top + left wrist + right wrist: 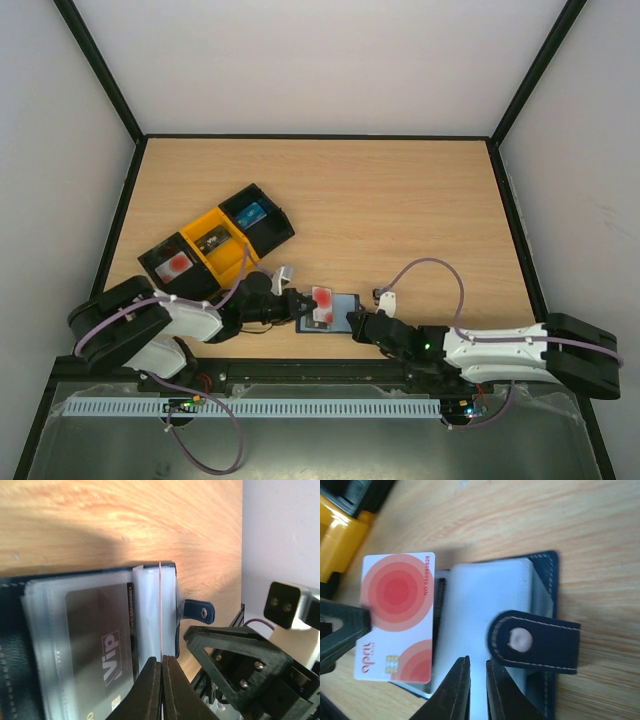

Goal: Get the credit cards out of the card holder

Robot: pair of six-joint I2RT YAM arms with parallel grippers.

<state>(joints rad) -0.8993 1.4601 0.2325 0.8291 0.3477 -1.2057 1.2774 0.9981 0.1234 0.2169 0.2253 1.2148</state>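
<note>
Now white walls (320,60) enclose the wooden table (400,200) and card holder (340,312).

Dark card (100,645) "ViP", white card (395,615) "open"

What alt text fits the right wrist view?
A white card with red circles sits mostly out of the open dark blue card holder, pinched at one edge by the left gripper. The right gripper is partly open at the holder's clear sleeves beside the snap tab; a yellow tray shows top left.
</note>
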